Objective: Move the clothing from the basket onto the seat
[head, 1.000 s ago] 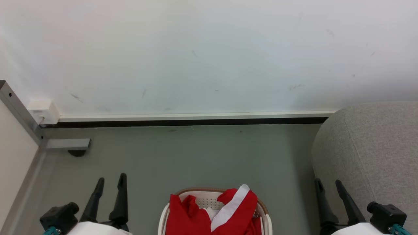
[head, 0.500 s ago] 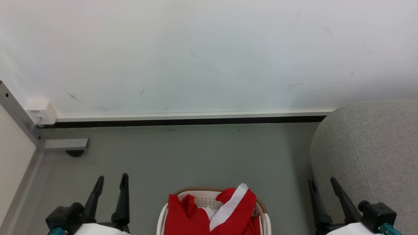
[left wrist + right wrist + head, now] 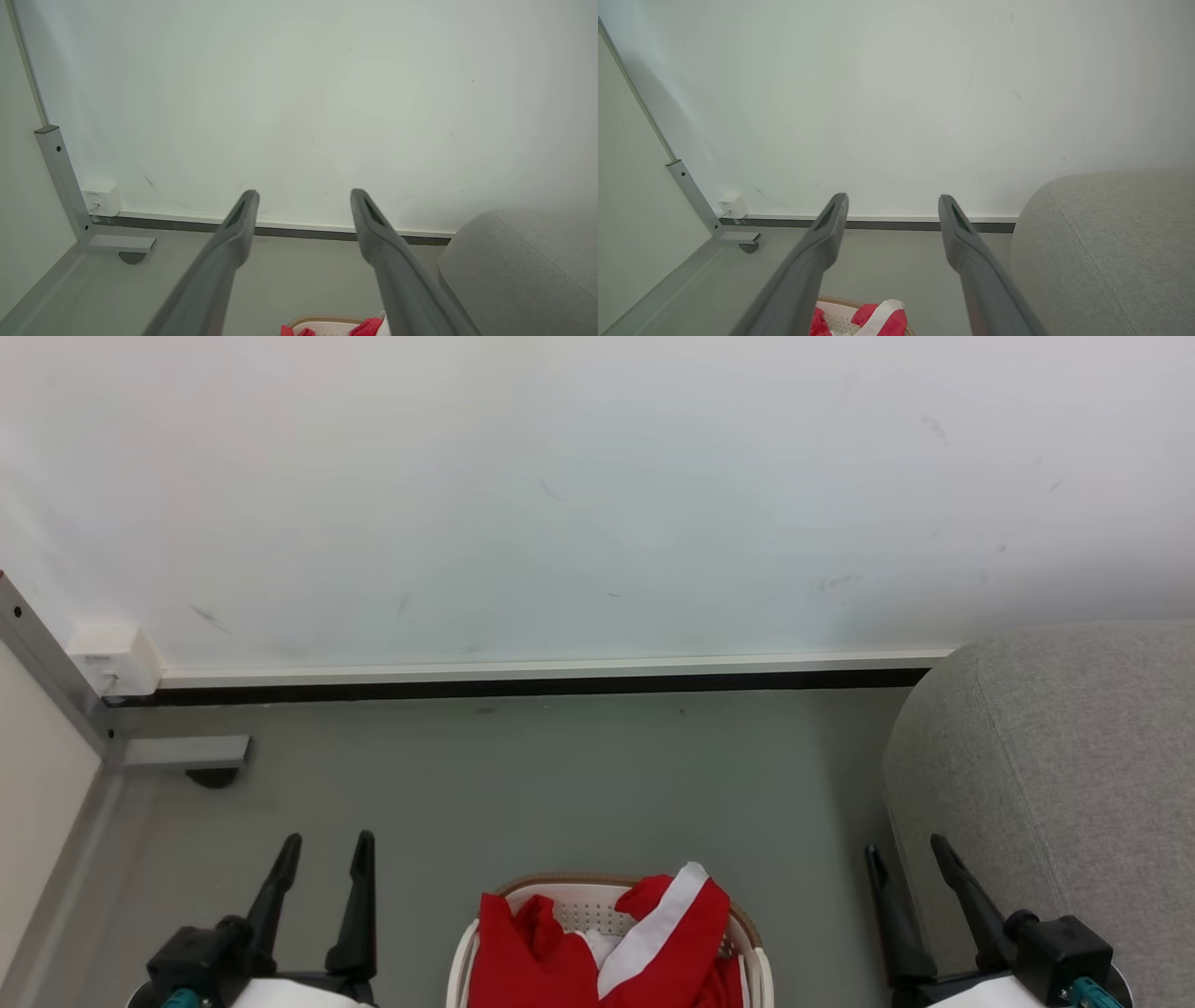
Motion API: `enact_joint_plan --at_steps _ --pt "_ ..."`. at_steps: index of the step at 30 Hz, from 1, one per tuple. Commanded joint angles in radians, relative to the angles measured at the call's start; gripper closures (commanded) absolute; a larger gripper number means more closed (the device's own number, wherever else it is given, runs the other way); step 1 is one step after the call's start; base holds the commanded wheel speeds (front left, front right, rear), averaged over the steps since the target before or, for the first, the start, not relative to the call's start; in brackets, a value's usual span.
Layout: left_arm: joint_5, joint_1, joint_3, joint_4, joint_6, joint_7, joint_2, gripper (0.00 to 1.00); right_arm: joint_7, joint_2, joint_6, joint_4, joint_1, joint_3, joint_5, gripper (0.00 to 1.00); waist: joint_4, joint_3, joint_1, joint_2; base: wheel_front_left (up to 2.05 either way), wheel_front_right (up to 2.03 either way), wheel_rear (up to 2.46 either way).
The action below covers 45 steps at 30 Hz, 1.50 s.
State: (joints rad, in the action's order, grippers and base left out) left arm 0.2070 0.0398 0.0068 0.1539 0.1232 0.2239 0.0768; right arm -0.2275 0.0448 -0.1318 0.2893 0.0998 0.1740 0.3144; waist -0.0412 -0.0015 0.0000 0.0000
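The red clothing (image 3: 667, 933) with a broad white band is heaped in the white perforated basket (image 3: 602, 887), brown-rimmed, at the bottom centre of the head view. The light grey seat (image 3: 1074, 784) fills the right side. My left gripper (image 3: 327, 845) stands open to the left of the basket, holding nothing. My right gripper (image 3: 906, 854) stands open to the basket's right, beside the seat's edge. The left wrist view shows my left gripper (image 3: 303, 198) open, with the clothing (image 3: 369, 326) low down. In the right wrist view my right gripper (image 3: 892, 200) is open above the clothing (image 3: 882, 319) and next to the seat (image 3: 1111, 252).
A white wall (image 3: 560, 495) with a dark skirting strip (image 3: 523, 687) closes the back. A metal partition frame with a foot (image 3: 187, 751) and a white socket box (image 3: 107, 658) stand at the left. Grey floor (image 3: 560, 784) lies between basket and wall.
Both grippers have drawn a little inward toward the basket, the right one leftward and the left one rightward. The head view has shifted slightly. The clothing has not moved.
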Motion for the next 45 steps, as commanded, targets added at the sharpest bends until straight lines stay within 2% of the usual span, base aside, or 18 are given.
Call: enact_joint_plan --at_steps 1,18,45 --pt "-0.021 -0.004 0.001 -0.004 0.003 0.013 0.002 0.0 -0.009 0.008 0.002 -0.007 0.007 0.004 -0.016 0.0 0.0 -0.001 0.0 0.0 0.0 0.0 0.0" --pt "-0.132 -0.01 -0.005 -0.009 0.006 0.044 -0.001 0.0 -0.04 0.009 0.002 -0.007 0.01 0.03 -0.113 0.0 -0.003 -0.007 0.0 0.0 0.0 0.0 0.0" --pt "-0.107 -0.009 -0.004 -0.006 0.007 0.041 -0.004 0.0 -0.037 0.008 0.002 -0.015 0.009 0.031 -0.08 0.0 -0.014 -0.01 0.0 0.0 0.0 0.0 0.0"
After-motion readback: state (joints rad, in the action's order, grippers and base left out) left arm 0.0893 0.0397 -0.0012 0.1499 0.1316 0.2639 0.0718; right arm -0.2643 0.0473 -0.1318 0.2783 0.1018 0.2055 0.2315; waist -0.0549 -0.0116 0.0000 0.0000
